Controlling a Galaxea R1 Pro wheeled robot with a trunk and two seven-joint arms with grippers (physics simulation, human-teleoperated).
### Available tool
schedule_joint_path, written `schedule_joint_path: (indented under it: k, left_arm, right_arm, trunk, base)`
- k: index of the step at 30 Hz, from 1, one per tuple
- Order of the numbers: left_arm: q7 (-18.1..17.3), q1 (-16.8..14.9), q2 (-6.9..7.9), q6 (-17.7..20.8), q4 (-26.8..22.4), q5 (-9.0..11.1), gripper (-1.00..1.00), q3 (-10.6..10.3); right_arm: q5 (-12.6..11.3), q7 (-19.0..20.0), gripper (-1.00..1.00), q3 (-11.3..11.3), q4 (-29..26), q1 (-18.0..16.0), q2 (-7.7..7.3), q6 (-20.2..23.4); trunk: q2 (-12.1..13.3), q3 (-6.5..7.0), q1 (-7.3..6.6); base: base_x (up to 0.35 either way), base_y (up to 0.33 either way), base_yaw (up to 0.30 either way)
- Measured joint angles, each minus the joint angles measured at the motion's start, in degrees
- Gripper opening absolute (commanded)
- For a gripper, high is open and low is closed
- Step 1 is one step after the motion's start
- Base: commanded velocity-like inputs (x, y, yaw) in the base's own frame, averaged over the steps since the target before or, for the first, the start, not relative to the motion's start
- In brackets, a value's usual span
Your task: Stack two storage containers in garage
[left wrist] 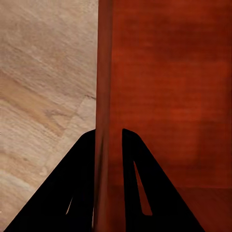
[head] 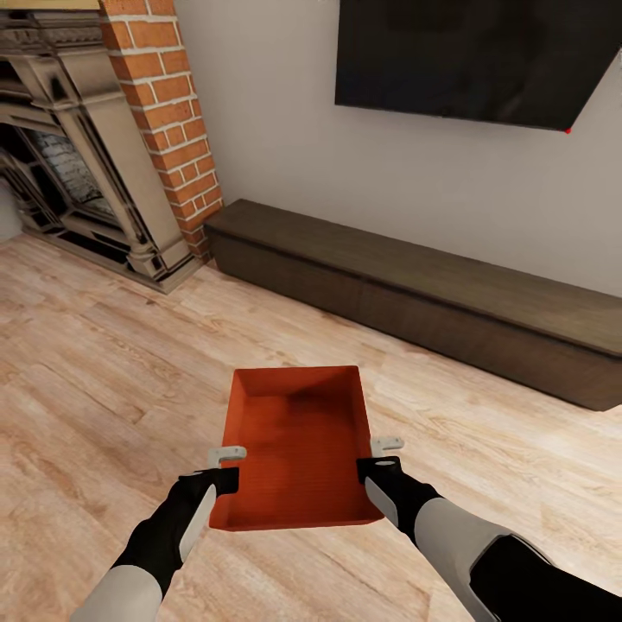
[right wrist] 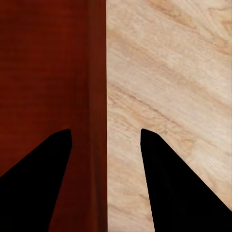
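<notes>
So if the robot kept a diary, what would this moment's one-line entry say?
place: living room | left gripper: shut on container wall | right gripper: open, straddling opposite wall | floor: wood

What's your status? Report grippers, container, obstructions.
Left gripper shut on container wall; right gripper astride opposite wall, open. Container over wood floor. TV bench ahead.

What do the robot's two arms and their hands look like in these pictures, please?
Both arms have light grey rounded shells that turn into glossy black wrist housings. The left hand and right hand end in short pale grey finger tabs in the head view. In the wrist views the fingers show as flat black tapering wedges. No cables or markings visible.
</notes>
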Motion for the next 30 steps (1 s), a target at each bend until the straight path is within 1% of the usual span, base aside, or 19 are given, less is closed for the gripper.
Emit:
schedule_joint_path:
  k: [6, 11, 30]
  left_arm:
    - [0.0, 0.0, 0.11, 0.0, -0.1, 0.1, -1.0, -0.1]
    - [0.0, 0.0, 0.14, 0.1, -0.5, -0.2, -1.0, -0.1]
    - [0.0, 0.0, 0.13, 0.1, -0.6, -0.3, -1.0, -0.1]
  right_arm:
    - [-0.1, -0.1, -1.0, 0.0, 0.0, 0.0, 0.06, -0.1]
    - [-0.2, 0.0, -1.0, 0.0, 0.0, 0.0, 0.09, -0.5]
    - [-0.3, 0.0, -1.0, 0.0, 0.0, 0.0, 0.11, -0.6]
  trunk:
    - [2.4, 1.08, -1.32]
    - [4.4, 2.11, -2.42]
    - [12.0, 7.12, -6.59]
  base:
    - [0.0, 0.0, 0.0]
    - [0.0, 0.0, 0.0]
    - [0.0, 0.0, 0.0]
